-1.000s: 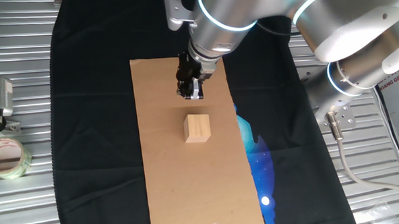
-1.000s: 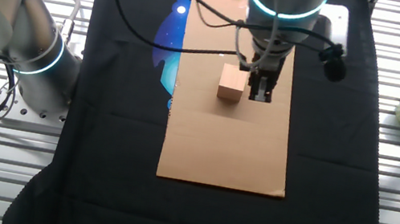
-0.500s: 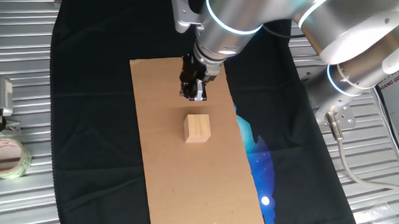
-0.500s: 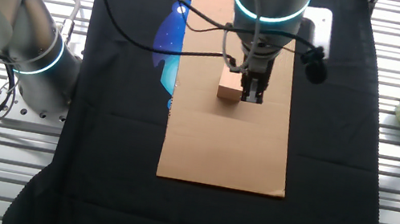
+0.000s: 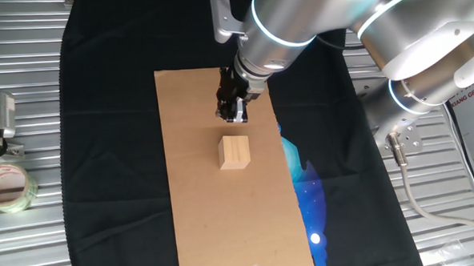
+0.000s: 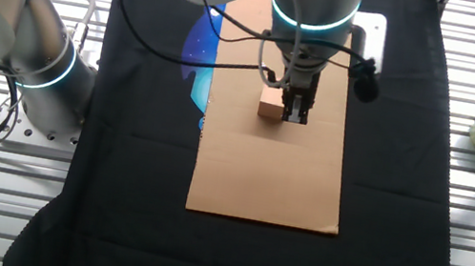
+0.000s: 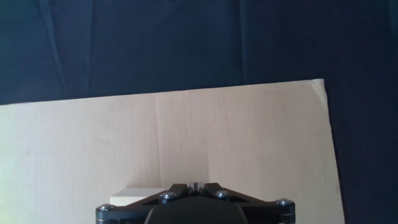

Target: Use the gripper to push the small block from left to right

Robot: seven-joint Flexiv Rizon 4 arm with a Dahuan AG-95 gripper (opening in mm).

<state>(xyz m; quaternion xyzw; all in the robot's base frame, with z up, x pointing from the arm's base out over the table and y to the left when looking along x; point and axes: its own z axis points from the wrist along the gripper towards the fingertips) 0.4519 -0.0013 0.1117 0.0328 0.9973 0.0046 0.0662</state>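
The small block (image 5: pixel 235 151), a pale tan wooden cube, sits on the brown cardboard sheet (image 5: pixel 200 207) near its middle. My gripper (image 5: pixel 231 114) is shut and empty, its tips well above the sheet a short way beyond the block. In the other fixed view the gripper (image 6: pixel 294 116) stands just right of the block (image 6: pixel 270 106), but well above it, not touching. In the hand view the shut fingertips (image 7: pixel 195 184) show at the bottom edge, with a corner of the block (image 7: pixel 134 195) at their lower left.
The cardboard lies on a black cloth (image 5: pixel 110 154) with a blue print (image 5: pixel 307 186). A clear tape roll (image 5: pixel 5 186) and a clip (image 5: pixel 0 119) lie on the metal table at left. A second arm base (image 6: pixel 45 72) stands beside the cloth.
My gripper has shifted slightly toward the block; in the other fixed view it moved left until it overlaps the block's side in the view, though well above it. The block has not visibly moved.
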